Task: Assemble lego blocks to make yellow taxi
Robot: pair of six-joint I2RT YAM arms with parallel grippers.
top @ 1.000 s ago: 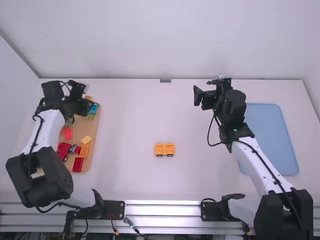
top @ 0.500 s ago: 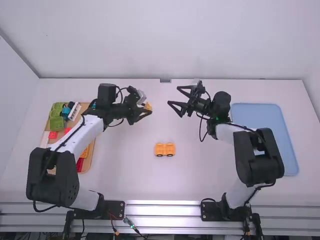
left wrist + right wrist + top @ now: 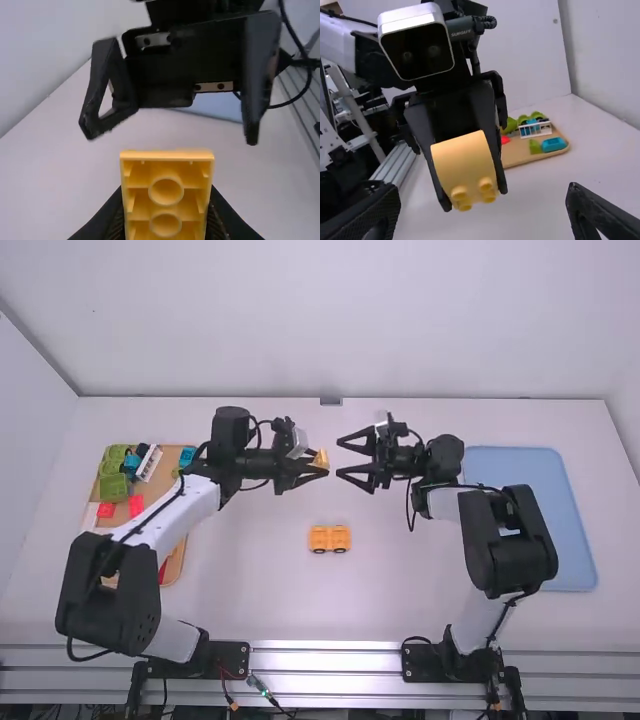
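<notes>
Across the counter (image 3: 250,590), the left arm (image 3: 150,530) has swung out from over the wooden tray (image 3: 535,159) toward the middle, bringing a yellow block along; the right arm (image 3: 510,540) has swung inward to meet it, so the two grippers have drawn close.

Both arms now reach over the counter. The blue tray (image 3: 560,530) lies at the right, partly behind the right arm. The wooden tray sits at the left, holding green pieces (image 3: 113,485), red pieces (image 3: 136,505), blue pieces (image 3: 187,457) and a white piece (image 3: 150,462).

The right gripper (image 3: 340,456) has its fingers spread wide, pointing at the other one. The left gripper (image 3: 318,461) has its fingers closed on the yellow block (image 3: 167,200), pressing it from two sides near the right gripper.

The yellow taxi base (image 3: 329,539) rests on the counter near the middle, on the near side of both grippers, its dark wheels toward the arms' bases. The held yellow block has a curved face, round studs and, turned to the left wrist camera, hollow round tubes.
</notes>
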